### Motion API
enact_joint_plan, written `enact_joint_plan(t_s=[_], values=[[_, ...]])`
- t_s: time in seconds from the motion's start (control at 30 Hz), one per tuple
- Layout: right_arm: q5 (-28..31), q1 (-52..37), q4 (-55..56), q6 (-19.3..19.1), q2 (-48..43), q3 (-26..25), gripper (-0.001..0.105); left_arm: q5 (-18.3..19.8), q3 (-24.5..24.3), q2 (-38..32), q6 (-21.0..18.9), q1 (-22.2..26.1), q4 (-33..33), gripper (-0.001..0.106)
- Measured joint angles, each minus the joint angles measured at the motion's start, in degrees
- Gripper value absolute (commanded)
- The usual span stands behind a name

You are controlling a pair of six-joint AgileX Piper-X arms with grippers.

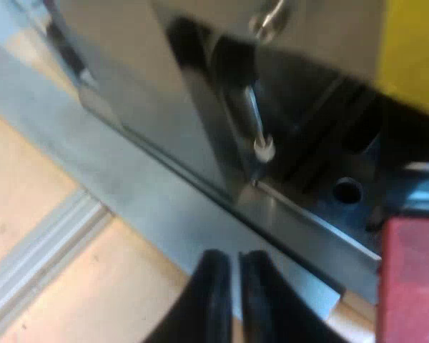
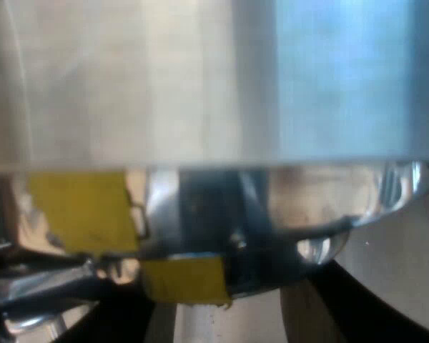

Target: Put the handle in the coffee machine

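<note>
Left wrist view: closed left claw [image 1: 234, 286] near espresso machine [image 1: 129, 71] base edge.

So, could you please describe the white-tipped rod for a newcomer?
Start at the shiny metal espresso machine. In the dark recess beside that bright panel hangs a thin metal rod. Its small white tip sets it apart from the dark parts around.

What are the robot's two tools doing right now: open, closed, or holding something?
Left tool: closed, holding nothing, close to the espresso machine.
Right tool: cannot be told; it is up against shiny metal.
</note>
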Motion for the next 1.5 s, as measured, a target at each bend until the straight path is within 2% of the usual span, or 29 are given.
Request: enact_joint_plan(t_s=[0.2,0.47,0.57,0.73,0.87,1.17,1.37,1.5], values=[[0.0,0.0,0.0,0.0,0.0,0.0,0.037,-0.7,0.0,4.9,1.8,0.0,4.8,0.000],[0.0,0.0,0.0,0.0,0.0,0.0,0.037,-0.7,0.0,5.0,7.3,0.0,11.1,0.000],[0.0,0.0,0.0,0.0,0.0,0.0,0.037,0.7,0.0,5.0,8.1,0.0,13.0,0.000],[0.1,0.0,0.0,-0.1,0.0,0.0,0.037,5.2,0.0,4.9,8.2,0.0,14.5,0.000],[0.2,0.0,0.0,-0.1,0.0,0.0,0.037,6.1,0.0,4.9,8.3,0.0,15.1,0.000],[0.4,0.0,0.0,-0.3,0.0,0.1,0.037,9.0,0.0,3.8,12.6,-0.3,21.9,0.000],[1.4,0.0,-0.2,-0.3,0.0,0.4,0.037,9.2,0.0,3.8,13.2,-4.4,24.2,0.000],[1.8,0.0,-0.6,0.1,0.0,0.4,0.037,7.9,0.0,3.8,13.2,-7.2,24.0,0.000]])
